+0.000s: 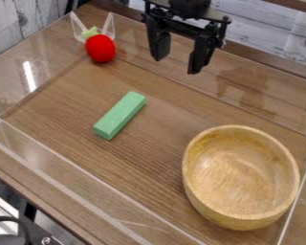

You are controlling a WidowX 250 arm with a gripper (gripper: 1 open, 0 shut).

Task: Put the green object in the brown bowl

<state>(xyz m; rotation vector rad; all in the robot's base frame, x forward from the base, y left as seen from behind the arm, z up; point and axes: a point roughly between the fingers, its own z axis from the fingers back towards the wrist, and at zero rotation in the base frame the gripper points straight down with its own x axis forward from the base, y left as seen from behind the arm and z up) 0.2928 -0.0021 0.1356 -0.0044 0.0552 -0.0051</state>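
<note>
Black two-fingered gripper [179, 57] pointing downward above the wooden tabletop [66, 105], jaws spread wide, holding and touching nothing. Wide, shallow round bowl of light tan wood [241, 177] at lower right, with nothing inside. Small flat rectangular light-green block [120, 115] lying on the table, left of the bowl and apart from it. Red round toy [100, 48] near the far edge.

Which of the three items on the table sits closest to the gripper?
The red strawberry-like toy, at the back left, just left of the open gripper. The green block lies mid-table, and the wooden bowl sits front right, farthest away.
</note>
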